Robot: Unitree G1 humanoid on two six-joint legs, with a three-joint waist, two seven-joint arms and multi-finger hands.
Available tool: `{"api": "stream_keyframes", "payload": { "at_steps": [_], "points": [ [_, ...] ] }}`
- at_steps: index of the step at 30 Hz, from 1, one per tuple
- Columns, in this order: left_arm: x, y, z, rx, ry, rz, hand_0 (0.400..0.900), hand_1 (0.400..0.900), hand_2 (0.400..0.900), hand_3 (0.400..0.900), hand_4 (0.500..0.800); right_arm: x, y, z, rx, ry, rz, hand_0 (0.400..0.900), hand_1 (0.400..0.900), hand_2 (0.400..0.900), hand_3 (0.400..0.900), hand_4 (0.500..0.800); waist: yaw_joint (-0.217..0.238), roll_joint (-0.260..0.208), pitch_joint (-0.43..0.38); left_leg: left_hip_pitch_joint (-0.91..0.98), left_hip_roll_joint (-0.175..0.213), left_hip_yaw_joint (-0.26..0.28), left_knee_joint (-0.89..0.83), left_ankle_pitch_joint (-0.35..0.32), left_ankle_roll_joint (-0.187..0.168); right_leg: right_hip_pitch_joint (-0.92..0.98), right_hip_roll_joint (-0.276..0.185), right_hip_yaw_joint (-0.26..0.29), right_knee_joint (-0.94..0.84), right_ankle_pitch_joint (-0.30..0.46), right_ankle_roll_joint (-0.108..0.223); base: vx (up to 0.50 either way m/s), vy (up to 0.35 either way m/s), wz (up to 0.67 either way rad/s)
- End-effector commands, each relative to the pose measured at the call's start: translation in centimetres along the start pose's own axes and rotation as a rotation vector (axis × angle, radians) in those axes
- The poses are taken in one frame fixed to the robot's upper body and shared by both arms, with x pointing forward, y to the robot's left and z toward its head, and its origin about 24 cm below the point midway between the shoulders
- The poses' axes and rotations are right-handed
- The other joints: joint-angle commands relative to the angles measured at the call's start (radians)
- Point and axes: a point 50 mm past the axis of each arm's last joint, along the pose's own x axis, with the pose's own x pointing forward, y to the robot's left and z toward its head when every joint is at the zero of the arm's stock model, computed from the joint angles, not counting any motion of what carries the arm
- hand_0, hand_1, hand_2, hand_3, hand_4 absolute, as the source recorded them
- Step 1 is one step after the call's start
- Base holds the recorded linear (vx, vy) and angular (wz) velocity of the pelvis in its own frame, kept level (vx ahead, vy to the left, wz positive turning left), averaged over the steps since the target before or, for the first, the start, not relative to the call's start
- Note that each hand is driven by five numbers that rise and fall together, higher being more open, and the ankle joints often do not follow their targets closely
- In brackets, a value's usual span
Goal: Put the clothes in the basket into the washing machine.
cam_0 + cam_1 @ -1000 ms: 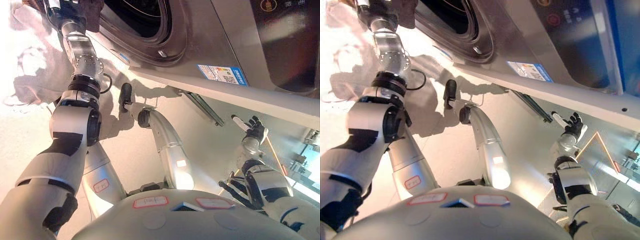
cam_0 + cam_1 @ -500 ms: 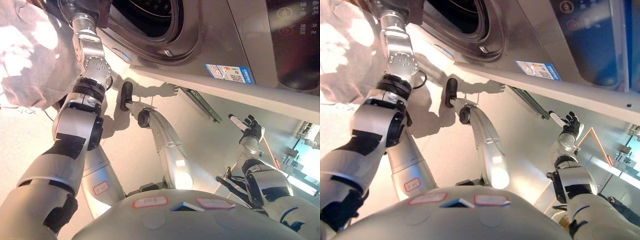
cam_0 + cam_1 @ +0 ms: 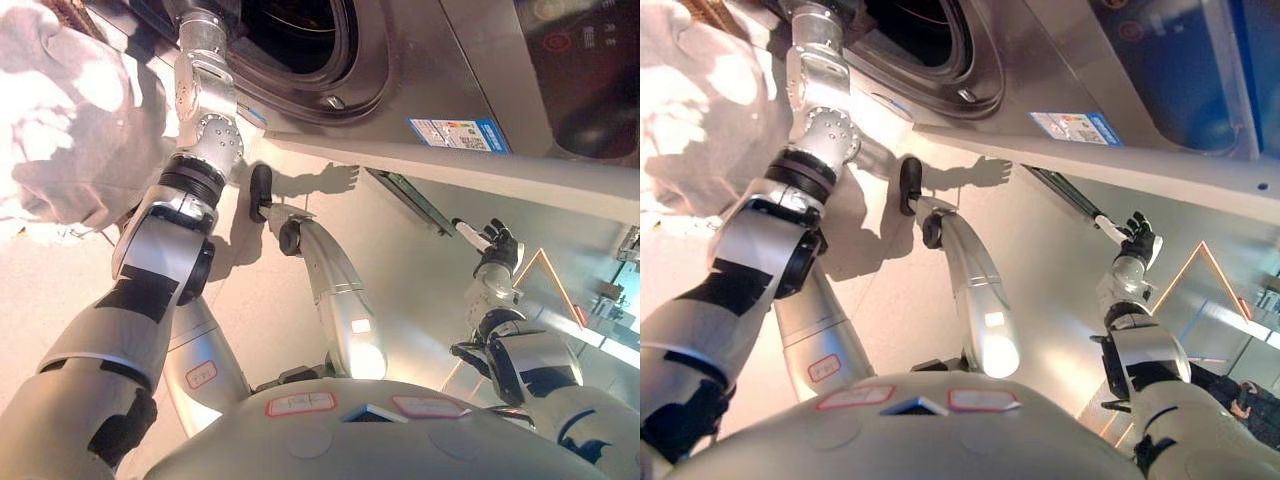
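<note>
The silver washing machine fills the top of both eye views, with its round dark drum opening at the upper middle. A large grey-pink garment lies in a heap at the upper left, beside a brown woven basket's edge. My left arm stretches up to the lower rim of the opening, and its hand is cut off by the top edge. My right hand hangs at the right, away from the machine, open with fingers spread and holding nothing.
A dark control panel sits on the machine's upper right, and a blue-and-white label is on its front. A metal rail runs under the machine. Orange lines mark the floor at the right.
My left arm has swung right, from the garment towards the drum opening. The view has shifted too. My right hand stays open in much the same place.
</note>
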Motion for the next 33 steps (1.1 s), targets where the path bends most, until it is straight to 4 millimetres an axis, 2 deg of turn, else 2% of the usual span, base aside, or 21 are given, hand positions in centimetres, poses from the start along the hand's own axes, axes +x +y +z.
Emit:
{"api": "stream_keyframes", "payload": {
  "at_steps": [1,3,4,8,10,11,12,13,19,24,29,31,33],
  "points": [
    [2.4,-6.3,1.7,0.014,-0.081,-0.239,0.400,0.400,0.400,0.400,0.500,0.7,-4.4,0.7,0.002,-0.007,-0.211,0.900,0.900,0.900,0.900,0.800,-0.070,0.028,-0.039,-0.049,0.066,-0.122,0.003,-0.008,-0.055,-0.064,0.081,-0.084,0.110,-0.030,-0.037,0.00,-0.021,-0.23],
    [2.9,-4.0,2.6,0.031,-0.080,-0.137,0.400,0.400,0.400,0.400,0.500,0.7,-4.1,0.8,0.001,-0.014,-0.206,0.900,0.900,0.900,0.900,0.800,-0.079,0.021,-0.044,-0.054,0.079,-0.124,0.018,-0.017,-0.049,-0.067,0.091,-0.081,0.114,-0.027,-0.036,0.00,-0.002,-0.32],
    [3.0,-3.9,2.7,0.031,-0.081,-0.136,0.400,0.400,0.400,0.400,0.500,0.8,-4.0,0.9,0.000,-0.015,-0.204,0.900,0.900,0.900,0.900,0.800,-0.079,0.020,-0.045,-0.055,0.081,-0.123,0.019,-0.019,-0.049,-0.068,0.093,-0.080,0.115,-0.026,-0.036,-0.01,0.020,-0.32],
    [3.6,-0.6,5.2,0.062,-0.111,0.029,0.400,0.400,0.400,0.400,0.500,0.6,-5.1,0.1,0.015,0.000,-0.236,0.900,0.900,0.900,0.900,0.800,-0.104,0.009,-0.055,-0.064,0.106,-0.127,0.051,-0.032,-0.042,-0.067,0.110,-0.076,0.116,-0.022,-0.034,0.01,0.009,-0.25],
    [3.7,-0.3,5.5,0.053,-0.113,0.034,0.400,0.400,0.400,0.400,0.500,0.6,-5.2,0.1,0.019,0.000,-0.239,0.900,0.900,0.900,0.900,0.800,-0.110,0.010,-0.061,-0.065,0.109,-0.126,0.053,-0.036,-0.041,-0.070,0.113,-0.074,0.116,-0.022,-0.034,0.01,0.020,-0.14],
    [3.6,0.0,5.7,0.049,-0.116,0.041,0.476,0.476,0.476,0.476,0.546,0.6,-5.4,0.1,0.017,0.003,-0.245,0.900,0.900,0.900,0.900,0.800,-0.116,0.016,-0.066,-0.064,0.113,-0.119,0.055,-0.043,-0.038,-0.072,0.120,-0.066,0.112,-0.020,-0.035,-0.01,0.062,-0.26],
    [3.6,0.7,6.2,0.035,-0.132,0.081,0.602,0.602,0.602,0.602,0.621,0.6,-5.4,0.2,0.022,0.002,-0.249,0.900,0.900,0.900,0.900,0.800,-0.117,0.016,-0.072,-0.063,0.116,-0.115,0.056,-0.046,-0.035,-0.072,0.126,-0.059,0.109,-0.016,-0.035,-0.01,0.060,-0.30],
    [3.7,1.0,6.3,0.030,-0.128,0.101,0.900,0.900,0.900,0.900,0.800,0.6,-5.3,0.3,0.022,0.000,-0.246,0.900,0.900,0.900,0.900,0.800,-0.118,0.019,-0.075,-0.062,0.120,-0.111,0.057,-0.049,-0.034,-0.071,0.128,-0.055,0.105,-0.015,-0.034,0.00,0.020,-0.16],
    [3.3,2.4,6.5,0.020,-0.120,0.166,0.900,0.900,0.900,0.900,0.800,0.7,-5.4,0.5,0.010,0.004,-0.258,0.900,0.900,0.900,0.900,0.800,-0.115,0.041,-0.082,-0.051,0.120,-0.086,0.044,-0.053,-0.035,-0.071,0.129,-0.034,0.085,-0.005,-0.034,0.01,0.025,-0.01],
    [3.3,2.7,6.5,0.024,-0.112,0.216,0.900,0.900,0.900,0.900,0.800,0.8,-4.4,1.1,-0.008,-0.016,-0.242,0.900,0.900,0.900,0.900,0.800,-0.103,0.075,-0.094,-0.042,0.096,-0.068,0.010,-0.037,-0.042,-0.065,0.111,-0.033,0.052,0.013,-0.033,0.01,-0.007,0.20],
    [3.4,3.1,6.9,0.068,-0.115,0.272,0.900,0.900,0.900,0.900,0.800,1.7,-4.9,4.1,-0.003,-0.079,-0.265,0.900,0.900,0.900,0.900,0.800,-0.079,0.097,-0.095,0.013,0.076,-0.052,-0.092,0.011,-0.060,-0.025,0.078,-0.036,-0.008,0.034,-0.027,0.03,-0.034,0.44],
    [3.4,3.3,6.8,0.189,-0.084,0.317,0.900,0.900,0.900,0.900,0.800,1.8,-4.1,5.2,-0.022,-0.109,-0.256,0.900,0.900,0.900,0.900,0.800,-0.062,0.103,-0.085,0.064,0.064,-0.040,-0.149,0.036,-0.064,0.017,0.062,-0.037,-0.049,0.048,-0.024,0.00,-0.034,0.59],
    [3.5,3.5,6.9,0.285,-0.058,0.363,0.900,0.900,0.900,0.900,0.800,2.1,-3.9,7.2,-0.019,-0.147,-0.270,0.900,0.900,0.900,0.900,0.800,-0.042,0.101,-0.065,0.118,0.049,-0.031,-0.205,0.063,-0.068,0.061,0.049,-0.042,-0.082,0.056,-0.023,-0.02,-0.017,0.66]
  ]
}}
